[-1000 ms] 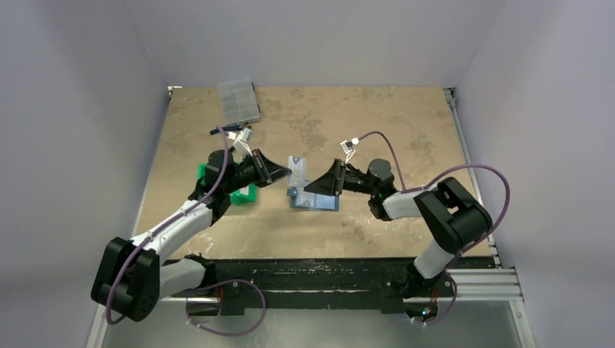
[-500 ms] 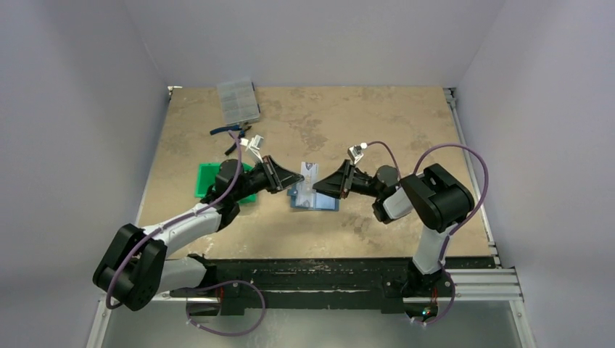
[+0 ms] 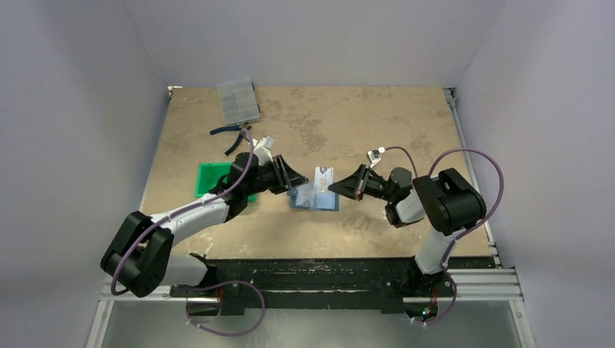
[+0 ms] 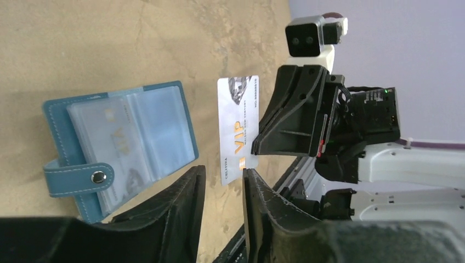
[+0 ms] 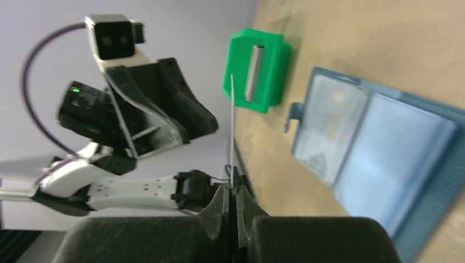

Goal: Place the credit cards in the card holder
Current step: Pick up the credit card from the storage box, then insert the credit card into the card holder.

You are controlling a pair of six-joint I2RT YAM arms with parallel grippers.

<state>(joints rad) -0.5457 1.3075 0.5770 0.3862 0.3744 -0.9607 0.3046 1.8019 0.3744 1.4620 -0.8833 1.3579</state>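
Observation:
A pale "VIP" credit card (image 4: 237, 129) hangs upright above the table, seen edge-on as a thin white line (image 5: 232, 126) in the right wrist view. My right gripper (image 5: 233, 193) is shut on one end of it. My left gripper (image 4: 222, 178) is open, its fingers apart just short of the card's other end and not touching it. From above, the credit card (image 3: 323, 176) sits between the left gripper (image 3: 298, 183) and right gripper (image 3: 333, 187). The teal card holder (image 3: 313, 201) lies open on the table below, with another card in a clear pocket (image 4: 112, 134).
A green plastic tray (image 3: 216, 179) lies under the left arm, also visible as the tray (image 5: 257, 68) in the right wrist view. A clear compartment box (image 3: 238, 100) and a pair of pliers (image 3: 232, 134) lie at the back left.
The right gripper has shut on the card and the left gripper has opened and let go of it. Both grippers and the card have shifted to the right.

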